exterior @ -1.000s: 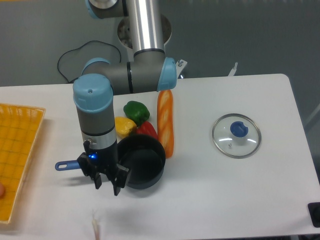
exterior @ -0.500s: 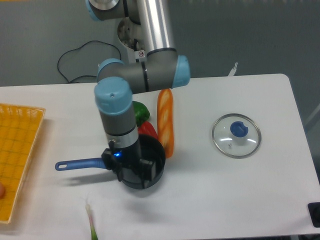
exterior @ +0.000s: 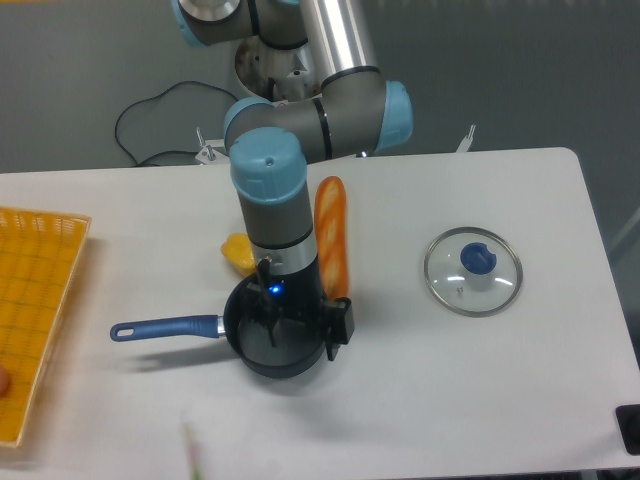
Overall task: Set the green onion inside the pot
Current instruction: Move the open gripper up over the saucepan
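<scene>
Fixed camera: end effector (exterior: pixel 300 335) hangs over the pot (exterior: pixel 262 345) at lower centre; finger spacing cannot be told, nothing visibly pinched. Green onion (exterior: pixel 190 452) is being moved about at the bottom edge, lower left, apart from the pot. Judgement: placement not done; pickup and transfer remain.

1. The pot (exterior: pixel 262 352) is a small, round, dark saucepan standing upright on the white table. Its long blue handle (exterior: pixel 165 328) points straight left. Much of its opening is hidden from the camera.
2. The onion (exterior: pixel 189 447) shows only as a thin, pale, blurred stalk at the table's front edge. It lies below and left of the pot, well apart from it, running off the bottom of the view.
</scene>
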